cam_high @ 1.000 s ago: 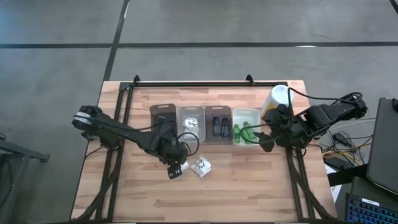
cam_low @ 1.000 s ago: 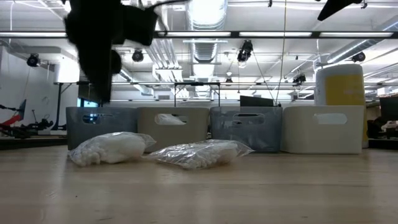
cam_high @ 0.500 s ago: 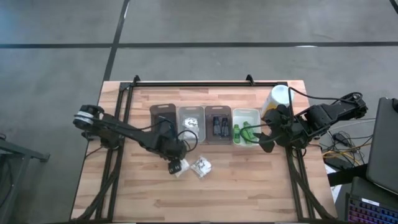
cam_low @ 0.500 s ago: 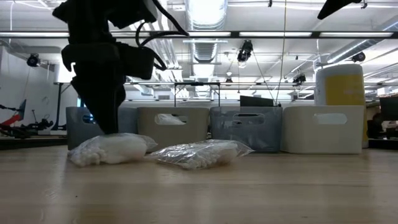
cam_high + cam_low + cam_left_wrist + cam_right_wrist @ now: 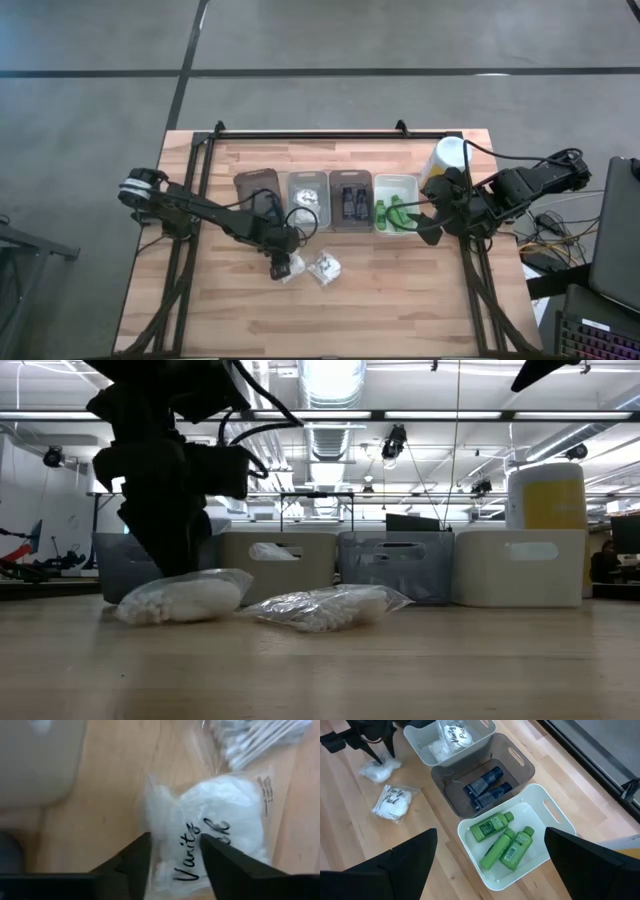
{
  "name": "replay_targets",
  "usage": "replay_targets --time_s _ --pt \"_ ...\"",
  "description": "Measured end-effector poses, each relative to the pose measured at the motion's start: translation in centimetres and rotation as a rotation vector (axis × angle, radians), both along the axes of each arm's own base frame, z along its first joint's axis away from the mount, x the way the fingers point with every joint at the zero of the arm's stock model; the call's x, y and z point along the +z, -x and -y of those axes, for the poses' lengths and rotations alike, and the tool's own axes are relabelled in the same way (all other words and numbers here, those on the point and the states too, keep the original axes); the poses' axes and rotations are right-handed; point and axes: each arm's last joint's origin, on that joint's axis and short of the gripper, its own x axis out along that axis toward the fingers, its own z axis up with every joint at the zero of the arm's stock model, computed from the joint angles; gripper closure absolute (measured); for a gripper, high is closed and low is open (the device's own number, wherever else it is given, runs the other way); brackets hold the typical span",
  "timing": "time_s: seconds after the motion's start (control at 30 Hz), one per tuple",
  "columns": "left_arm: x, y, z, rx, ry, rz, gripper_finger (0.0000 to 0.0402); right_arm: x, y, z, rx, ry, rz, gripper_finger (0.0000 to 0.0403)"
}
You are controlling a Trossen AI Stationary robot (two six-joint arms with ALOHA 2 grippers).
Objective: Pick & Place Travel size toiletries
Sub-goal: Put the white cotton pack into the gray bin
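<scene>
Left wrist view is showing the left gripper [image 5: 172, 862], fingers apart, straddling the white wrapped bundle [image 5: 210, 830] lying on the table [image 5: 100, 825] before the trays; it wants squeezing centrally, gently, avoiding the neighbouring pack [image 5: 325, 267].

Left wrist camera: my fingers straddle a white bagged bundle on the wood.

I see the left gripper [image 5: 172, 865] spread apart, its two dark fingers [image 5: 135, 862] down on either side of the near end of a crinkly white vanity pack [image 5: 220, 840] with black handwriting on it. Just beyond it lies a clear bag of cotton swabs [image 5: 255, 740]. A grey tray corner [image 5: 37, 765] sits beside them on the wooden table [image 5: 110, 800].
</scene>
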Motion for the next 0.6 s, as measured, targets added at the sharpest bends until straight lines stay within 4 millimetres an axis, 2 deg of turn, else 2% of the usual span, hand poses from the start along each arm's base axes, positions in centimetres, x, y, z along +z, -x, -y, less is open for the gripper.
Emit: replay_targets --time_s 0.17,0.3,0.5,0.6 --pt "0.2 -0.1 0.1 -0.007 0.037 -0.007 0.0317 0.0 0.0 0.1 0.008 0.012 -0.005 0.0039" --pt "1.2 -0.6 0.3 -0.014 0.042 0.019 0.0384 0.0 0.0 0.1 0.014 0.019 -0.009 0.0039" --pt "3.8 -1.6 0.6 -0.048 0.014 0.027 0.0392 0.0 0.0 0.1 0.027 0.034 -0.016 0.0039" --pt "5.7 -1.8 0.7 -0.068 -0.005 -0.010 0.0397 0.0 0.0 0.1 0.028 0.037 -0.016 0.0039"
